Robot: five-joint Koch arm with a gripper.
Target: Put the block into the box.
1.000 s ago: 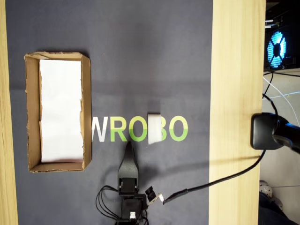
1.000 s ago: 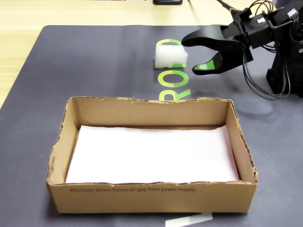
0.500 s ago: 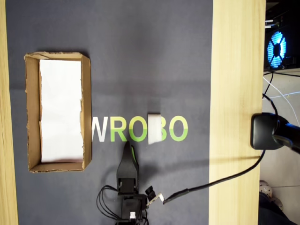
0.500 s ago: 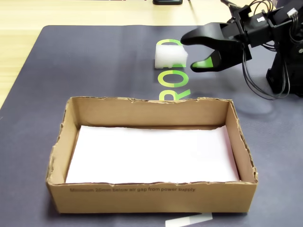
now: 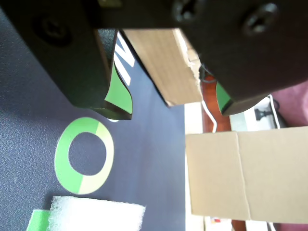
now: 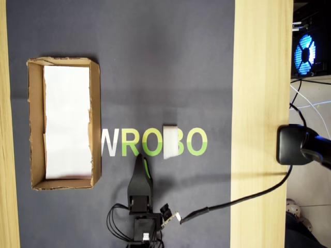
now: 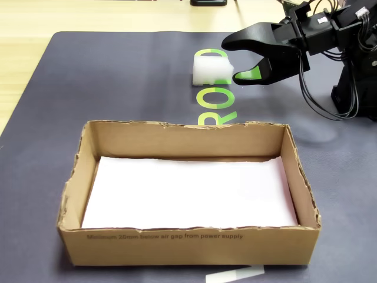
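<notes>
In the overhead view, the shallow brown cardboard box [image 6: 95, 124] with white paper lining lies at nine o'clock on the dark grey mat [image 6: 165, 62]. The black gripper [image 6: 139, 161] hovers at six o'clock, jaws apart and empty. The small white foam block [image 6: 171, 141] sits near centre, at the gripper's two o'clock, on the green lettering [image 6: 155, 143].

The arm [image 7: 330, 35] reaches out low, jaws spread apart, empty.
</notes>
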